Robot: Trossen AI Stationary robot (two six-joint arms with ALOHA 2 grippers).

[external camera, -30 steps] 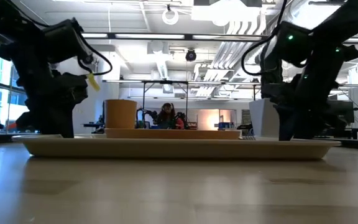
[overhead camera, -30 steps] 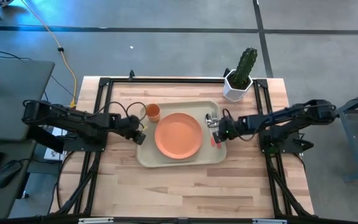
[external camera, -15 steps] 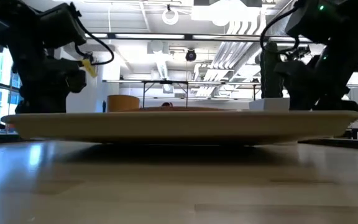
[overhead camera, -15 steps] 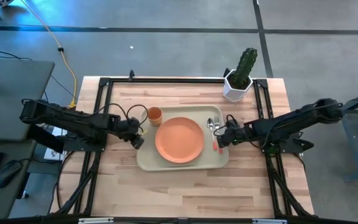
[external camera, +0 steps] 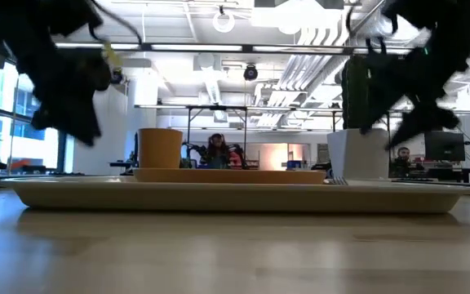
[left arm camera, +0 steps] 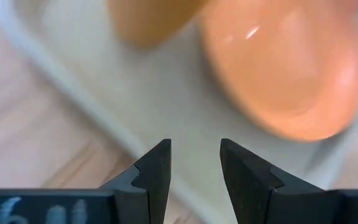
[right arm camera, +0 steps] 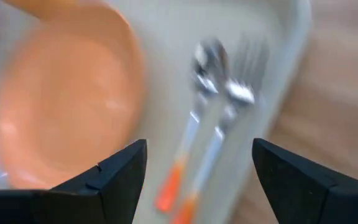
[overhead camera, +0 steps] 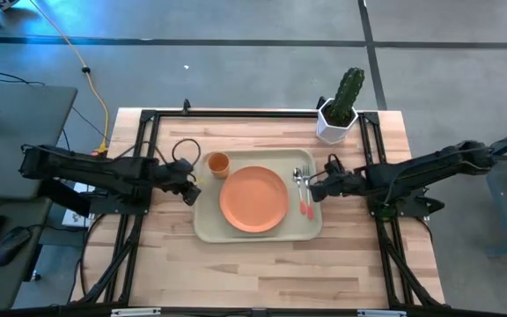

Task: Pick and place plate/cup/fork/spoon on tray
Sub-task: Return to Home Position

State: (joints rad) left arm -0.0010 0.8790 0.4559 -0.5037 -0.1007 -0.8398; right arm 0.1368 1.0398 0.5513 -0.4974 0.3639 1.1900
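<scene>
The cream tray lies flat on the table. On it are the orange plate in the middle, the orange cup upright at its far left corner, and the spoon and fork side by side along its right rim. My left gripper is just off the tray's left rim, open by a narrow gap and empty. My right gripper is just off the right rim near the spoon and fork, wide open and empty.
A white pot with a green cactus stands at the table's far right corner. Black frame rails run along both table sides under the arms. Bare wood lies between the tray and the near edge.
The tray with its load was raised off the table half a second ago and now rests flat again, a little nearer the near edge than before. Both grippers have risen and stay just off the tray's rims, the left by its left rim, the right by its right rim.
</scene>
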